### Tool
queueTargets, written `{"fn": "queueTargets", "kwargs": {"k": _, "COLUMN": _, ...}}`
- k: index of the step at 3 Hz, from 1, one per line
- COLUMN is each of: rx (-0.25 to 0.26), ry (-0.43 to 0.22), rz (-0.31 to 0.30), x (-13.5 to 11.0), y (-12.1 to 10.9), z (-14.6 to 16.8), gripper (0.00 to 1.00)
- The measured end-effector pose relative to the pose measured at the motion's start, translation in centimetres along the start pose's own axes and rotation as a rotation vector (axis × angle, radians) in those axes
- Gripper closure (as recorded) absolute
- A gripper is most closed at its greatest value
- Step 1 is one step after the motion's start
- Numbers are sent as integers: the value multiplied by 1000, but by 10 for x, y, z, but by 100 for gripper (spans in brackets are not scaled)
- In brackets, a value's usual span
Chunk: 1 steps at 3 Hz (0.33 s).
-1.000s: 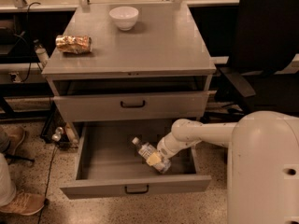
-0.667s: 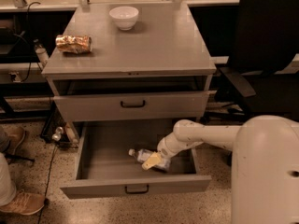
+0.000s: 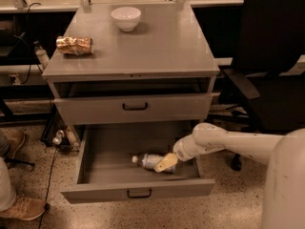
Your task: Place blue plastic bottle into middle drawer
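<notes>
The blue plastic bottle [image 3: 148, 160] lies on its side on the floor of the open middle drawer [image 3: 138, 191], white cap pointing left, right of the drawer's centre. My gripper [image 3: 167, 163] reaches down into the drawer from the right, at the end of the white arm [image 3: 224, 141], and sits right at the bottle's right end, overlapping it. The drawer is pulled fully out, low to the floor.
Above it is a closed taller-fronted drawer [image 3: 133, 108]. On the cabinet top stand a white bowl [image 3: 126, 18] and a gold foil packet [image 3: 74, 45]. A black office chair [image 3: 271, 56] stands to the right. A person's shoe [image 3: 21, 208] is at the lower left.
The bottle has gone from tilted, cap up, to lying flat on the drawer floor with the cap to the left. My gripper has risen slightly.
</notes>
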State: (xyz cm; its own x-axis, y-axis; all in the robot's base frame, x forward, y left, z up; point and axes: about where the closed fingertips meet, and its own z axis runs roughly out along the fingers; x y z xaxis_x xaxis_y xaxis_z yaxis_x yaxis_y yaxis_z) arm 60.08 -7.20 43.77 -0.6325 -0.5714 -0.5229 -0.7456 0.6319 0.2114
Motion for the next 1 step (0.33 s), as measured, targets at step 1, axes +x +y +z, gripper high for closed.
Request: {"fn": "queueTargets", "kwargs": {"k": 1, "rx": 112, "ry": -57, "rz": 38, "x": 10, "y": -7, "z": -69, "gripper": 0}}
